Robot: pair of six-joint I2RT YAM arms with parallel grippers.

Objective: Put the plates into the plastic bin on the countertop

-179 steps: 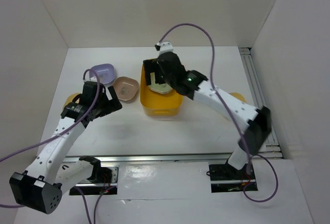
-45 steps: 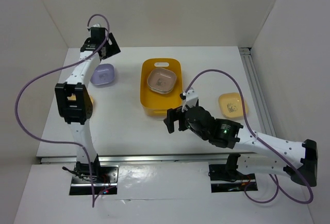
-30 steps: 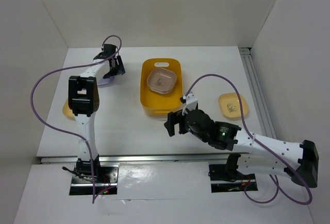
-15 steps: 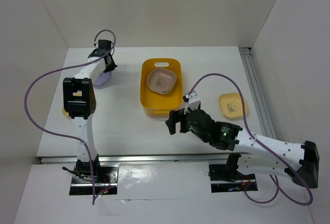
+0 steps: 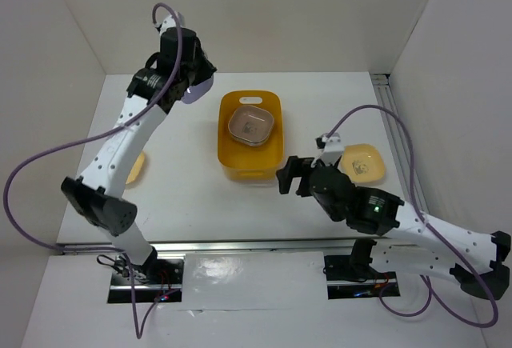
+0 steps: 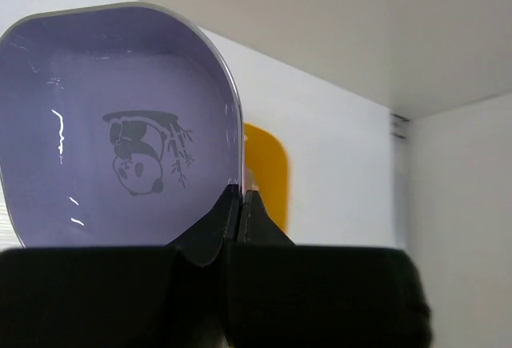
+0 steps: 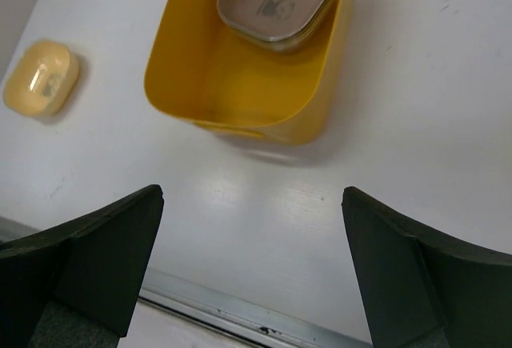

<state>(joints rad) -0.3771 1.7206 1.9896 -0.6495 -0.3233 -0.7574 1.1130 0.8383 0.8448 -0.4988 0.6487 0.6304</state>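
My left gripper (image 5: pixel 194 78) is raised near the back wall, left of the plastic bin (image 5: pixel 232 156). It is shut on the rim of a lavender plate (image 6: pixel 120 124) with a panda print, and the fingertips (image 6: pixel 232 204) pinch the plate's right edge. That plate (image 5: pixel 193 94) hangs clear of the countertop (image 5: pixel 184 196). A brown-pink plate (image 5: pixel 250 126) lies in the far half of the bin, atop at least one other plate. My right gripper (image 7: pixel 256 260) is open and empty over bare countertop, near the bin's (image 7: pixel 240 84) front edge. One yellow plate (image 5: pixel 360 162) lies on the right and another (image 5: pixel 134 168) on the left.
White walls enclose the countertop on three sides. A metal rail (image 5: pixel 404 156) runs along the right edge and another (image 5: pixel 240 246) along the front. Purple cables loop above both arms. The left yellow plate (image 7: pixel 40 76) also shows in the right wrist view.
My left gripper has shut on the lavender plate and lifted it off the countertop toward the back wall. The right arm has drifted a little to the right, still open.
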